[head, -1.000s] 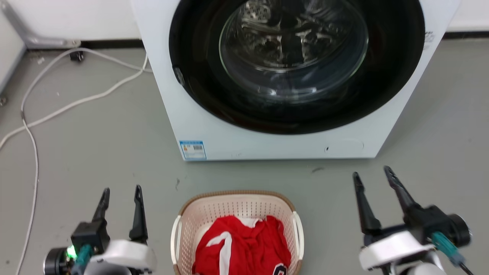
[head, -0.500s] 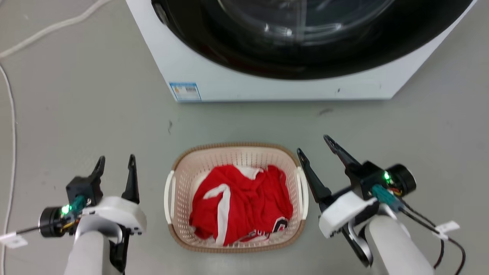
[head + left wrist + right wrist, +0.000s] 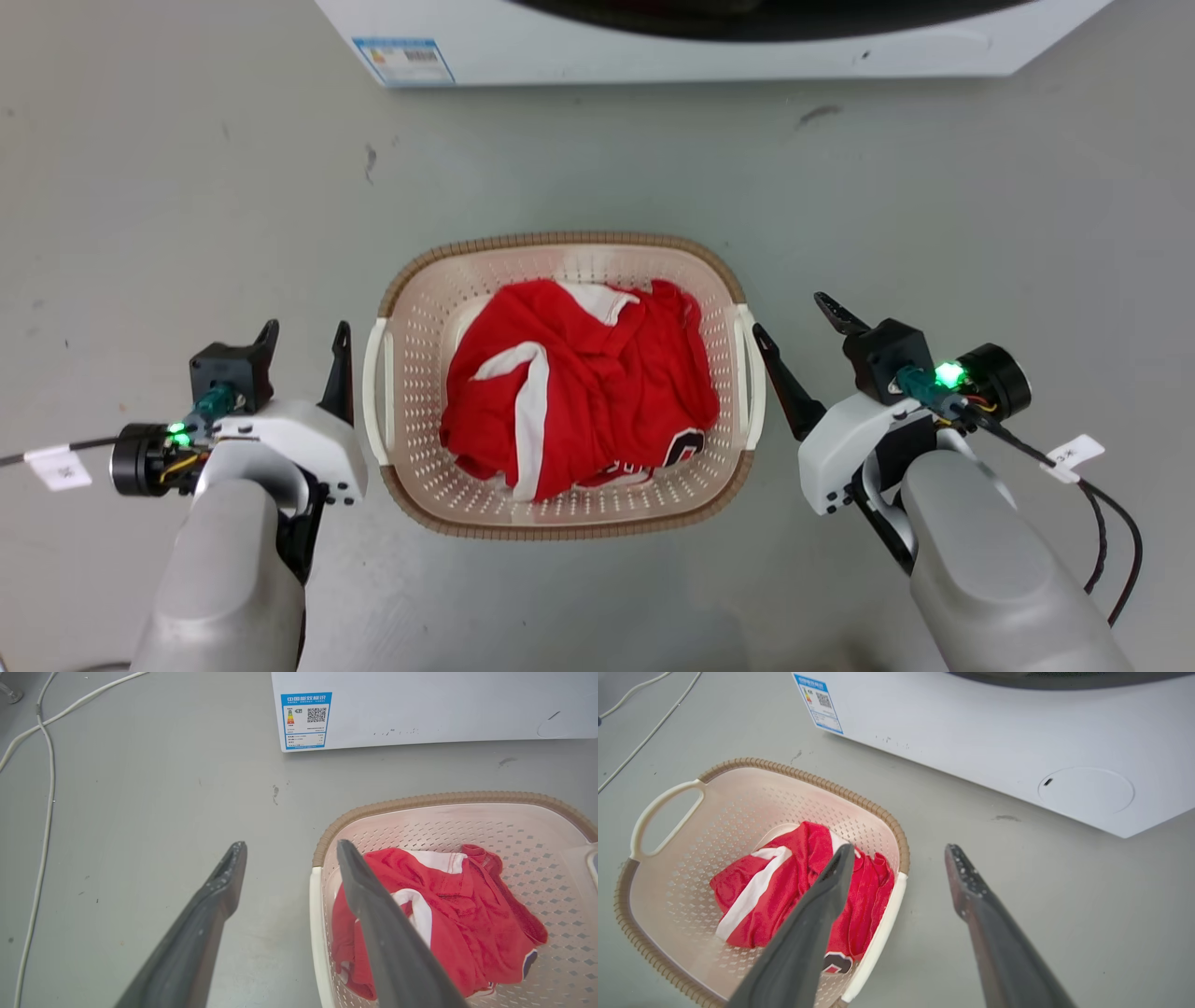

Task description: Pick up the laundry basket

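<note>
Grey floor point(image 3: 187, 205): laundry basket point(image 3: 560, 240), one, lay between left hand point(image 3: 306, 327) and right hand point(image 3: 790, 314), both spread wide, empty; advice: each should straddle its loop handle point(image 3: 371, 392) evenly before closing

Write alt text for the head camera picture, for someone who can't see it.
A cream laundry basket with a brown rim sits on a grey floor, holding a crumpled red and white garment. The robot's open left gripper and open right gripper flank it, one at each side. A washing machine shows its white base along the top edge.
</note>
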You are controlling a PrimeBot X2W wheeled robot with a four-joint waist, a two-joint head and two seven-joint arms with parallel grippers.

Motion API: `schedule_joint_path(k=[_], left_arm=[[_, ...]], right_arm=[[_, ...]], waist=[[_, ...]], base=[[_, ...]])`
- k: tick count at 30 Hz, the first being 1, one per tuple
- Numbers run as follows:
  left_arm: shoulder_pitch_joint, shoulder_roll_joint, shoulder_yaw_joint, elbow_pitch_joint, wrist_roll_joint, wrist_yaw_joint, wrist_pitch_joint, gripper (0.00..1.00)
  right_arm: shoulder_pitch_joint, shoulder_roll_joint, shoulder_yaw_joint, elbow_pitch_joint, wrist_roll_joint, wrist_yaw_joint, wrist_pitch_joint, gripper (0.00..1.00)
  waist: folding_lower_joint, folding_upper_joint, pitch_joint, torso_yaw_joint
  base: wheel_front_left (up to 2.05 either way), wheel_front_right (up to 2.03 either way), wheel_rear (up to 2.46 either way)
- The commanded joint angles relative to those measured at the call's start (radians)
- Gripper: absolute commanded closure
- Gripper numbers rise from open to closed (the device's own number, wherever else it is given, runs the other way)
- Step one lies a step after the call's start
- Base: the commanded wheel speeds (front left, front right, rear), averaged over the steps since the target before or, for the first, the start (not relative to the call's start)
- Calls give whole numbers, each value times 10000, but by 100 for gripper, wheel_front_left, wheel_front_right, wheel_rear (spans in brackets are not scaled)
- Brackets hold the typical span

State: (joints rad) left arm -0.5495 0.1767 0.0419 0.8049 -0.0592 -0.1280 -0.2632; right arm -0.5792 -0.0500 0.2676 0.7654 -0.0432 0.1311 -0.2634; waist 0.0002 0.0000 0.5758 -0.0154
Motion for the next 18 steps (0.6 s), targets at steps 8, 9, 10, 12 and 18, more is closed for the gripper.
schedule_joint_path(k=[8,9,10,12,18], left_arm=[[-961,23,-492,1115,-127,-21,-24,0],[-1043,22,-551,1223,-155,-21,-24,0],[-1100,16,-609,1355,-182,-20,-24,0],[-1217,11,-726,1610,-277,-21,-24,0],[-1563,43,-1127,2132,-409,-22,-24,0]], right_arm=[[-931,-4,-92,1514,193,-7,-21,0],[-1016,-4,-78,1669,216,-7,-21,0],[-1100,-4,-67,1809,252,-7,-21,0],[-1270,-4,-8,2073,266,-7,-21,0],[-1644,-6,229,2621,446,-7,-21,0]], waist=[[-2,0,1076,174],[-2,0,1176,194],[-2,0,1257,212],[-2,0,1418,249],[-2,0,1894,324]], base=[[0,0,0],[0,0,0],[0,0,0],[0,0,0],[0,0,0]])
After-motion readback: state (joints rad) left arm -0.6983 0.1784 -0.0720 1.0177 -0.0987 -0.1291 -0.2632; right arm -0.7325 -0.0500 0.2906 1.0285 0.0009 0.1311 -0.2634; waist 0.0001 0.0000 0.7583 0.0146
